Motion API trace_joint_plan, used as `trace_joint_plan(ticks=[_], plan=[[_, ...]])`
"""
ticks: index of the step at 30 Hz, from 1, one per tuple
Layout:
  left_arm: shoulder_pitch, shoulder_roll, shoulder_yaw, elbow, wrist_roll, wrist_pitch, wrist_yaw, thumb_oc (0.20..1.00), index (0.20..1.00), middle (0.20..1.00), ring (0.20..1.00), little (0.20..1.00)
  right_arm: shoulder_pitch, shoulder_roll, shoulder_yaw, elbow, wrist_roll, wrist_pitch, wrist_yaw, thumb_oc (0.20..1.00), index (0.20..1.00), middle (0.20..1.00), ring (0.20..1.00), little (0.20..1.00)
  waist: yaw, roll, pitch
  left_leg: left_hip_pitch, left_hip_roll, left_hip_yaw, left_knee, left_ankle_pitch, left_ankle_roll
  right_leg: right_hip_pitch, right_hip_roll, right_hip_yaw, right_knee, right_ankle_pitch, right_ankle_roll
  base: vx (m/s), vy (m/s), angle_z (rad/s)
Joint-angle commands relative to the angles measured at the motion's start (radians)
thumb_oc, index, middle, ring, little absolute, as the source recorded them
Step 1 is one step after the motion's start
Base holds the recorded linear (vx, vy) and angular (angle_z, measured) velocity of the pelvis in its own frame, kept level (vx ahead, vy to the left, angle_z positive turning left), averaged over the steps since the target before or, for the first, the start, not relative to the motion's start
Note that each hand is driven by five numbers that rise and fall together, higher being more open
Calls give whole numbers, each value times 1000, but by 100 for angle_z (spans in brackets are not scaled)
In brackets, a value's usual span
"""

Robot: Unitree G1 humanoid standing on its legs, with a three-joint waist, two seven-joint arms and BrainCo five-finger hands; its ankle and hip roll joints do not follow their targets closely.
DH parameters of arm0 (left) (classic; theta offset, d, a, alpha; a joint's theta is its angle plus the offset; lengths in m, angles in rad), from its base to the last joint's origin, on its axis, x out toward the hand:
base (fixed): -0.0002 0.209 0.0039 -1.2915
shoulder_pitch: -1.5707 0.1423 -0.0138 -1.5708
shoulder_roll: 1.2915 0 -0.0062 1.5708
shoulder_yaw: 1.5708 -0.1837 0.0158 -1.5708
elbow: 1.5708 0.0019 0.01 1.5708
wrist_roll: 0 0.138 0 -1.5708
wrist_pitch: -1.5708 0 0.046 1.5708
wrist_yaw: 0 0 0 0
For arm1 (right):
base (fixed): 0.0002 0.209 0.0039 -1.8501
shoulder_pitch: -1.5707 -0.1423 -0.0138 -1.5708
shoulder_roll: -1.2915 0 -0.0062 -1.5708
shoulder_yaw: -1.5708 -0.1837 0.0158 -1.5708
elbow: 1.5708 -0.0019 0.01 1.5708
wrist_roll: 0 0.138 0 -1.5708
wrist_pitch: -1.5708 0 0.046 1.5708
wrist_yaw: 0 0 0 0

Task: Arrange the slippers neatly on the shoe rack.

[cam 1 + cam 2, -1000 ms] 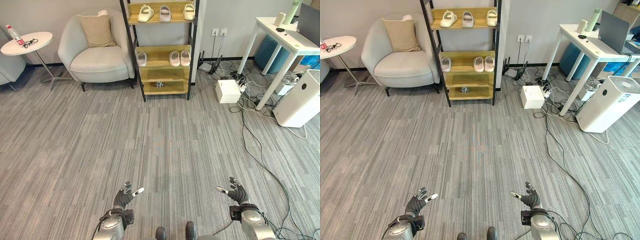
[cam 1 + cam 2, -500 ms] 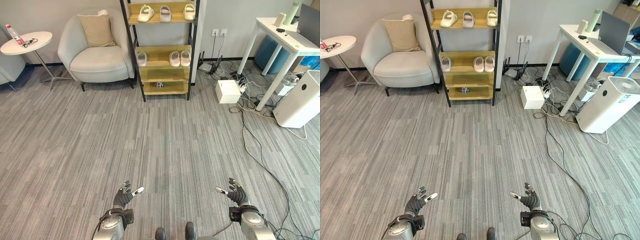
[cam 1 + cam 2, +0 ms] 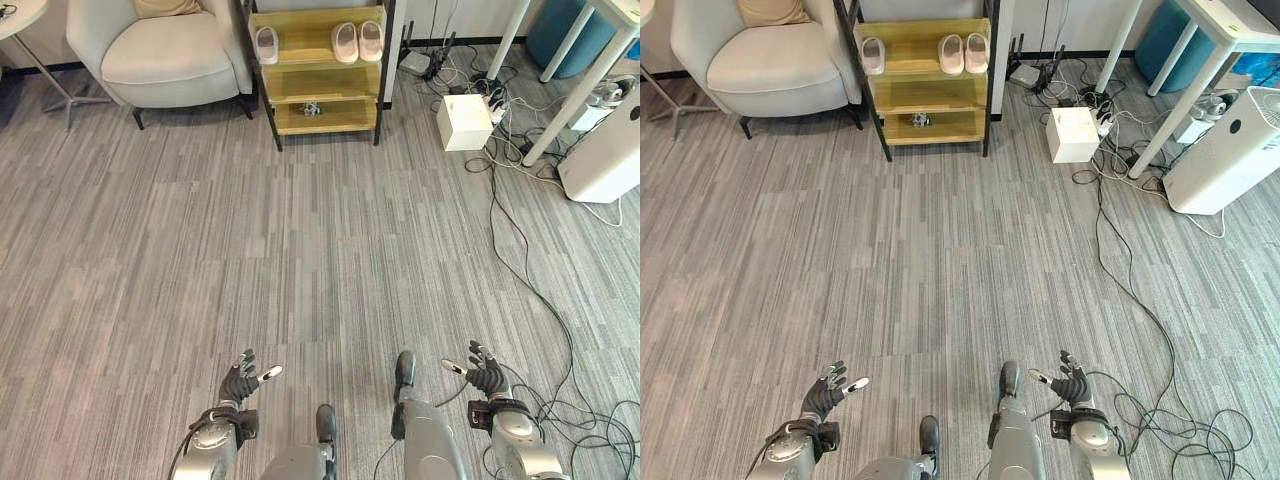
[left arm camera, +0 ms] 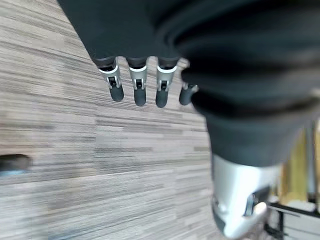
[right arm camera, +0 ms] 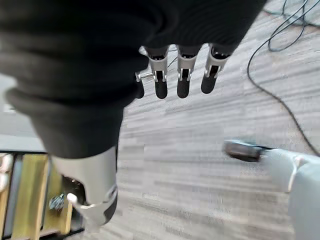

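Grey carpet [image 3: 300, 250] lay under my left hand [image 3: 240, 383] and right hand [image 3: 487, 379], both spread wide, empty. Far ahead, slippers [image 3: 357, 41] sat on the shoe rack [image 3: 320, 80], long axes pointing away from the hands.

From my seat, the shoe rack [image 3: 320, 85] stood far ahead of both hands, between them in line. Three slippers [image 3: 344, 42] sat on its upper visible shelf, one apart toward the left hand's [image 3: 240, 385] side. An armchair [image 3: 160, 60] stood just left of the rack. Far ahead of the right hand [image 3: 487, 378], a box [image 3: 465, 122] lay among cables [image 3: 530, 250], a table leg [image 3: 570, 100] beyond it.
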Motion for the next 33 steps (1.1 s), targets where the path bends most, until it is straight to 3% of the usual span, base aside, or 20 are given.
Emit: trace_joint_plan(ticks=[1, 2, 6, 9, 10, 11, 12, 13, 15, 18, 19, 22, 25, 26, 27, 28, 29, 32, 33], plan=[[36, 17, 39, -79, 8, -60, -7, 1000, 1000, 1000, 1000, 1000, -3, -42, -19, -38, -19, -42, -3, 1000, 1000, 1000, 1000, 1000, -34, -13, -49, 181, 88, -23, 56, -174, -73, 54, 59, 29, 68, 37, -7, 270, -209, 53], [45, 12, 43, -83, -3, -59, -6, 1000, 1000, 1000, 1000, 1000, -3, -48, -23, -37, -18, -47, -1, 1000, 1000, 1000, 1000, 1000, -33, -3, -52, 169, 108, -23, 136, -138, -89, 75, 82, 35, 82, 26, -27, 333, -290, 49], [61, 3, 45, -95, -36, -48, -19, 1000, 1000, 1000, 1000, 1000, 0, -67, -33, -62, 13, -66, 1, 1000, 1000, 1000, 1000, 1000, -14, -27, -38, -26, 93, -47, 524, 43, -106, 182, 115, 55, 61, -31, -103, 241, -277, 17], [60, 4, 47, -90, -36, -43, -17, 1000, 1000, 1000, 1000, 1000, -3, -70, -36, -55, 20, -59, -5, 1000, 1000, 1000, 1000, 1000, 0, -43, -27, -103, 102, -24, 602, 34, -100, 219, 113, 58, 54, -60, -122, 264, -141, -33], [54, -2, 40, -78, -25, -38, -16, 1000, 1000, 1000, 1000, 1000, -10, -67, -32, -42, 34, -57, -10, 1000, 1000, 1000, 1000, 1000, 29, -58, -22, -198, 96, 18, 485, -27, -73, 282, 115, 72, 36, -103, -118, 581, -21, 14], [51, -1, 21, -81, -8, -33, -16, 1000, 1000, 1000, 1000, 1000, -13, -69, -27, -31, 39, -63, -18, 1000, 1000, 1000, 1000, 1000, 47, -47, -18, -242, 110, 33, 320, 9, -74, 323, 131, 76, 23, -130, -108, 591, -26, 20], [51, -1, 21, -81, -8, -33, -16, 1000, 1000, 1000, 1000, 1000, -13, -69, -27, -31, 39, -63, -18, 1000, 1000, 1000, 1000, 1000, 47, -49, -17, -233, 108, 34, 309, 12, -75, 327, 130, 76, 22, -132, -108, 411, 77, 20], [43, -1, 11, -81, 2, -29, -15, 1000, 1000, 1000, 1000, 1000, -16, -68, -22, -18, 41, -63, -26, 1000, 1000, 1000, 1000, 1000, 60, -31, -18, -275, 134, 40, 201, 86, -86, 359, 149, 73, 13, -155, -104, 285, 40, -25], [30, 7, 1, -86, 16, -28, -5, 1000, 1000, 1000, 1000, 1000, -20, -65, -17, 0, 45, -64, -41, 1000, 1000, 1000, 1000, 1000, 77, -25, -18, -304, 144, 63, 33, 146, -98, 405, 156, 62, 7, -185, -103, 401, 55, -27], [20, 15, 3, -91, 22, -33, 0, 1000, 1000, 1000, 1000, 1000, -23, -57, -12, 6, 47, -59, -44, 1000, 1000, 1000, 1000, 1000, 85, -31, -25, -320, 141, 84, -9, 158, -102, 448, 154, 68, 6, -205, -93, 417, 153, -11], [43, 22, 14, -110, 27, -40, -3, 1000, 1000, 1000, 1000, 1000, -21, -46, 0, 4, 25, -53, -27, 1000, 1000, 1000, 1000, 1000, 98, -27, -52, -298, 133, 72, 13, 205, -92, 490, 143, 109, 21, -223, -78, 566, 309, -37], [54, 33, 14, -107, 36, -36, -13, 1000, 1000, 1000, 1000, 1000, -20, -20, 3, 3, 24, -48, -8, 1000, 1000, 1000, 1000, 1000, 106, -63, -82, -290, 106, 89, 74, 168, -65, 487, 95, 142, 80, -216, -48, 498, 287, -91], [51, 52, 5, -114, 40, -32, -23, 1000, 1000, 1000, 1000, 1000, -13, 0, 7, -2, 29, -47, 5, 1000, 1000, 1000, 1000, 1000, 103, -80, -90, -268, 73, 96, 101, 115, -30, 423, 74, 167, 247, -186, -17, 285, 227, -35], [44, 59, 1, -118, 44, -31, -22, 1000, 1000, 1000, 1000, 1000, -15, 4, 11, 7, 30, -47, 7, 1000, 1000, 1000, 1000, 1000, 97, -83, -84, -252, 60, 99, 104, 93, -13, 378, 65, 171, 334, -141, -2, 257, 277, 36], [40, 67, -3, -126, 49, -30, -22, 1000, 1000, 1000, 1000, 1000, -22, 10, 11, 11, 30, -42, 8, 1000, 1000, 1000, 1000, 1000, 86, -78, -74, -217, 42, 102, 100, 60, 15, 316, 49, 166, 464, -47, 17, 261, 273, 52], [37, 70, -3, -128, 51, -30, -21, 1000, 1000, 1000, 1000, 1000, -21, 18, 12, 13, 31, -45, 6, 1000, 1000, 1000, 1000, 1000, 83, -70, -69, -197, 39, 104, 93, 47, 24, 287, 45, 157, 522, -16, 18, 374, 295, 51], [31, 71, -2, -130, 56, -28, -18, 1000, 1000, 1000, 1000, 1000, -18, 28, 14, 20, 33, -45, 3, 1000, 1000, 1000, 1000, 1000, 75, -54, -57, -138, 39, 94, 65, 25, 30, 212, 45, 123, 589, -23, 1, 338, 184, 42], [18, 66, -4, -141, 48, -34, -18, 1000, 1000, 1000, 1000, 1000, -19, 29, 13, 15, 40, -48, 5, 1000, 1000, 1000, 1000, 1000, 53, -41, -37, -63, 35, 75, 42, -9, 20, 161, 54, 41, 456, -103, -26, 360, 35, 22], [12, 66, -10, -144, 46, -36, -16, 1000, 1000, 1000, 1000, 1000, -24, 28, 13, 15, 43, -49, 1, 1000, 1000, 1000, 1000, 1000, 44, -42, -26, -35, 32, 68, 36, -23, 13, 140, 62, 16, 367, -101, -32, 452, -125, 57]])
